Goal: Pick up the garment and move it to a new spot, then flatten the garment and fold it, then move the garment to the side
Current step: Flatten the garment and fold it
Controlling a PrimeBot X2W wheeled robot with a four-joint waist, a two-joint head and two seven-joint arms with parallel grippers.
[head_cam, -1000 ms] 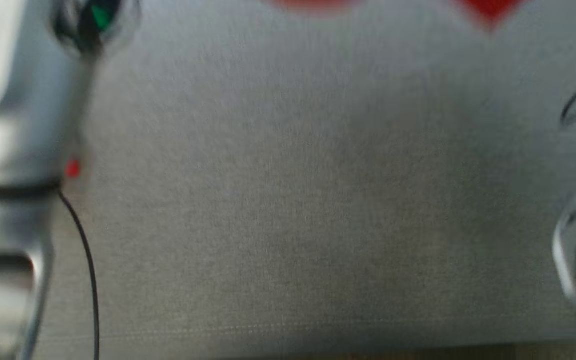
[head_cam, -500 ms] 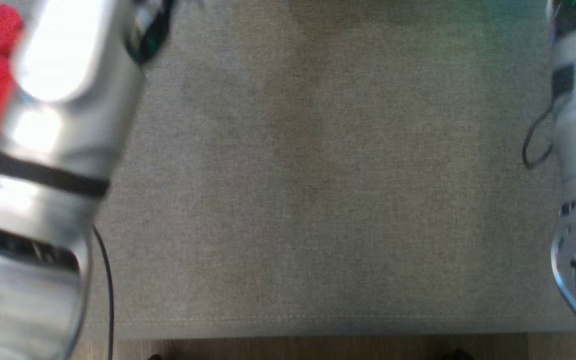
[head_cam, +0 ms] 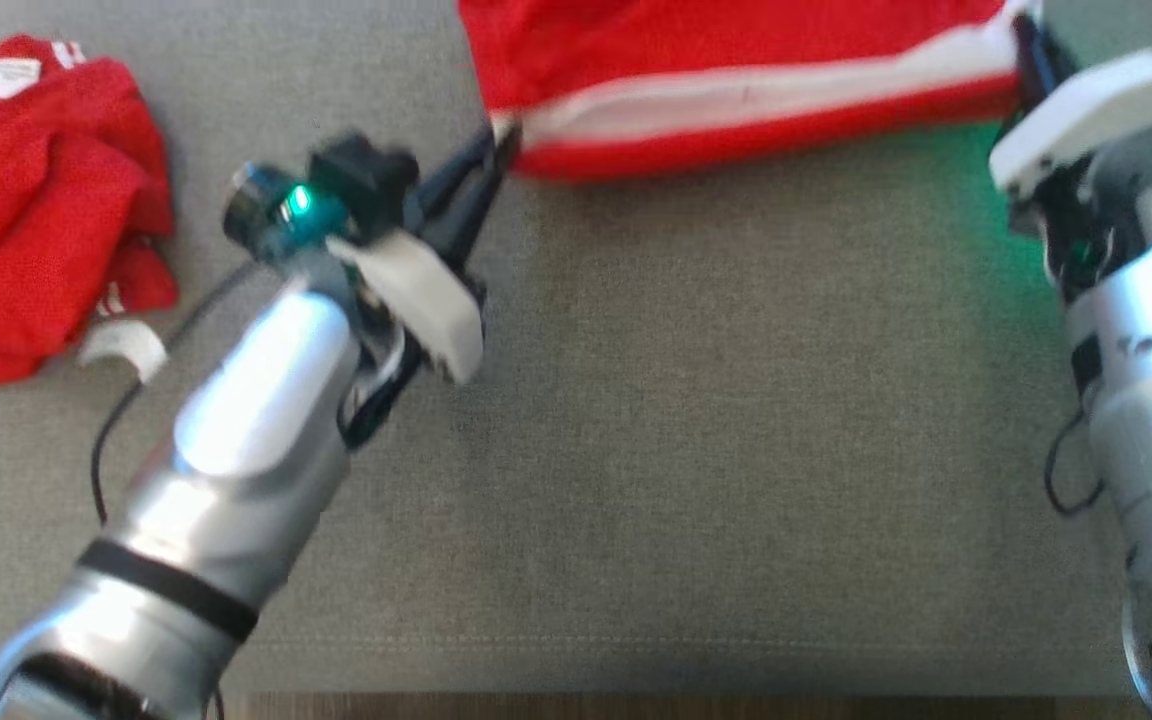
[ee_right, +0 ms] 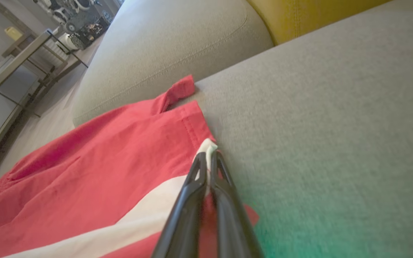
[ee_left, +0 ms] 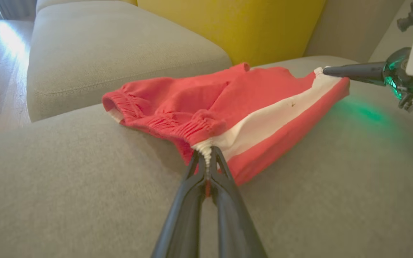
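Observation:
The garment point(head_cam: 736, 50), red shorts with a white side stripe, lies stretched along the far part of the grey sofa seat point(head_cam: 686, 420). My left gripper point(head_cam: 501, 140) is shut on its left end. In the left wrist view the fingers point(ee_left: 206, 157) pinch the gathered white waistband corner of the garment point(ee_left: 249, 104). My right gripper point(head_cam: 1021, 40) is shut on the other end. In the right wrist view its tips point(ee_right: 209, 152) clamp the white stripe at the hem of the garment point(ee_right: 102, 161). The right gripper point(ee_left: 326, 70) is also seen from the left wrist.
A second red garment point(head_cam: 46, 200) lies crumpled at the seat's left. A yellow back cushion point(ee_left: 235, 25) and another grey seat cushion point(ee_left: 113, 53) are beyond the shorts. The seat's front edge and wooden floor point(head_cam: 636, 705) run along the bottom. A metal shelf point(ee_right: 20, 61) stands farther off.
Both arms have come down, so the view went from blurred bare cushion and forearms to the stretched shorts with both grippers on them. Both grippers stay shut.

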